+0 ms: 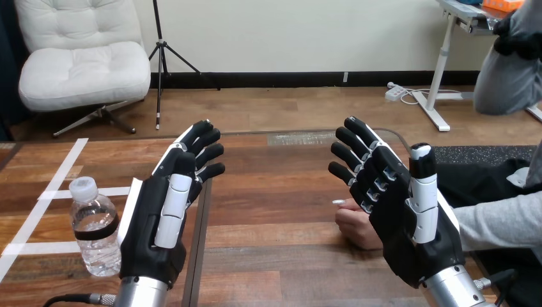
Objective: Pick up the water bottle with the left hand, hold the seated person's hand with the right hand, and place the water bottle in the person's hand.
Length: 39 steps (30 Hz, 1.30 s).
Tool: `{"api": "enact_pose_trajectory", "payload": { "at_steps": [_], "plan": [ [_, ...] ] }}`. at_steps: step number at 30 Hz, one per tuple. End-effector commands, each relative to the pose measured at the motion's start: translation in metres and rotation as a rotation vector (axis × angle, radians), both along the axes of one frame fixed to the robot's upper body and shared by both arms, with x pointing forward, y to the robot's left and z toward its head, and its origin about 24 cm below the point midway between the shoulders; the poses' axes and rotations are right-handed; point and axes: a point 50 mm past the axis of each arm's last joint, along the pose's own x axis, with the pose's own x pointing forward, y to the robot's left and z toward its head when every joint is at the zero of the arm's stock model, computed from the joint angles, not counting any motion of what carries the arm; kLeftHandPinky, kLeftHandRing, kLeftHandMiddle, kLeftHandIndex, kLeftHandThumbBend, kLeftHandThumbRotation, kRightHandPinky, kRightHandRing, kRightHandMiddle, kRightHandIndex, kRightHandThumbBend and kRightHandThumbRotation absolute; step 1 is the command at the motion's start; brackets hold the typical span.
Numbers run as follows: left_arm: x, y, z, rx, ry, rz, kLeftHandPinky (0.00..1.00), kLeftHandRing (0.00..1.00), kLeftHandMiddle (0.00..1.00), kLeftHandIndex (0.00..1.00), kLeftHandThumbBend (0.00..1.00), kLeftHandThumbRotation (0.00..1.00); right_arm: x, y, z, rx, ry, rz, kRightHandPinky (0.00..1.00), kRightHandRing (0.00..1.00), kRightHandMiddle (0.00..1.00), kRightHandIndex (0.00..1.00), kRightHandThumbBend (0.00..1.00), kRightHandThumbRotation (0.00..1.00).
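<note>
A clear water bottle (94, 226) with a white cap and a dark band stands upright on the table near its front left. My left hand (167, 217) is raised just to the right of the bottle, apart from it, fingers straight and holding nothing. My right hand (399, 214) is raised at the right, fingers straight, also holding nothing. The person's hand (356, 224) rests on the table as a loose fist, partly hidden behind my right hand; I cannot tell whether the two touch. Its grey sleeve (502, 224) runs off to the right edge.
White tape strips (61, 173) mark the wooden table (275, 192) at the left. A dark seam (199, 236) runs front to back beside my left hand. A black mat (486, 157) lies at the table's far right.
</note>
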Motion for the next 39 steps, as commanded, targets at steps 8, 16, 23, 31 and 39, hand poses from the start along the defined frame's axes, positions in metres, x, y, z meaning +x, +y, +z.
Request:
{"api": "enact_pose_trajectory", "payload": {
  "at_steps": [8,16,23,31,39],
  "plan": [
    [0.012,0.001,0.019,0.007,-0.108,-0.020,0.82,0.86,0.87,0.88,0.77,0.92,0.011,0.004,0.022,-0.002,-0.099,0.021,0.95,0.97,0.97,0.95,0.77,1.00],
    [0.013,0.014,0.030,0.054,-0.158,0.048,0.83,0.86,0.88,0.89,0.80,0.93,0.011,0.004,0.022,0.004,-0.094,0.021,0.96,0.97,0.97,0.95,0.77,1.00],
    [0.015,0.025,0.040,0.053,-0.212,0.096,0.82,0.85,0.87,0.89,0.85,0.91,0.010,0.005,0.021,0.008,-0.094,0.018,0.96,0.97,0.96,0.95,0.77,1.00],
    [0.015,0.036,0.050,0.061,-0.268,0.140,0.86,0.88,0.89,0.89,0.90,0.91,0.011,0.006,0.021,0.001,-0.100,0.025,0.96,0.97,0.96,0.95,0.76,1.00],
    [0.013,0.045,0.058,0.077,-0.338,0.203,0.90,0.91,0.91,0.91,0.97,0.92,0.011,0.007,0.021,0.001,-0.099,0.028,0.97,0.97,0.97,0.95,0.75,1.00]
  ]
}}
